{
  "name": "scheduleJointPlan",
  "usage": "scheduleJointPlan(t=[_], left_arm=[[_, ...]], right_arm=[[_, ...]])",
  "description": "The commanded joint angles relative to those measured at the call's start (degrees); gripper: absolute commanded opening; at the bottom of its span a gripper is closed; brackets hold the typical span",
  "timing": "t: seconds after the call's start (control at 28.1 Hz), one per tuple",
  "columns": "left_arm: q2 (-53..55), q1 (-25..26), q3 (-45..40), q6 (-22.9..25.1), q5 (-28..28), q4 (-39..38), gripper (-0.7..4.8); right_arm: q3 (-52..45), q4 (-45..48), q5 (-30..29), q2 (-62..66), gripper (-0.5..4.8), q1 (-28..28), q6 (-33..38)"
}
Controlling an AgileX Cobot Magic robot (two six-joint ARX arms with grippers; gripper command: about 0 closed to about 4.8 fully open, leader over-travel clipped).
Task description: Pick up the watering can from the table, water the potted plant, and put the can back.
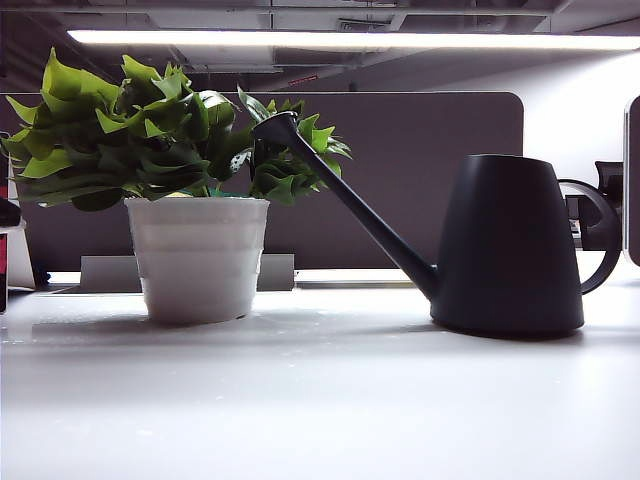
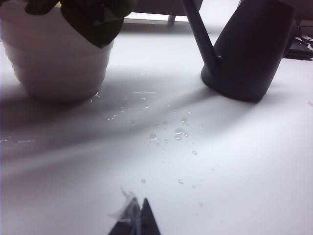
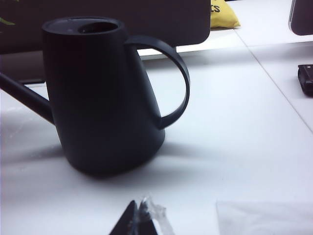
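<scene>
The can [image 1: 508, 245] stands upright on the surface [image 1: 320, 400], just beside the plant [image 1: 165, 135] in its white pot [image 1: 198, 258], its long spout [image 1: 345, 195] slanting up so the tip sits among the leaves nearest the can. Standing flat on its base with nothing touching it, and with water drops [image 2: 168, 134] scattered on the surface between pot and can, it looks set down after pouring, so the task seems at or near its end. The loop handle [image 3: 173, 78] points away from the plant, on the side open to the right arm. The left claw [image 2: 138, 220] is clenched and empty, low over the surface, with the can well apart from it beyond the drops. The right claw [image 3: 138, 220] is likewise clenched on nothing, low and near the can on its handle side, not touching it. Only the tip of the left claw shows in the exterior view, at the left edge.
</scene>
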Motion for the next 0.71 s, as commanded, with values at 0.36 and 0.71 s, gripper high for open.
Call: scheduleJointPlan(t=[0.36,0.71], left_arm=[[0.02,0.07,-0.37,-0.22,1.18,-0.52,-0.02],[-0.59,30.88,-0.37,-0.22,4.98,-0.52,-0.02]], right_arm=[[-0.31,0.85,1.29,0.04,-0.02,0.07,-0.28],[-0.28,6.75,3.61,-0.02,-0.01,0.0,-0.24]])
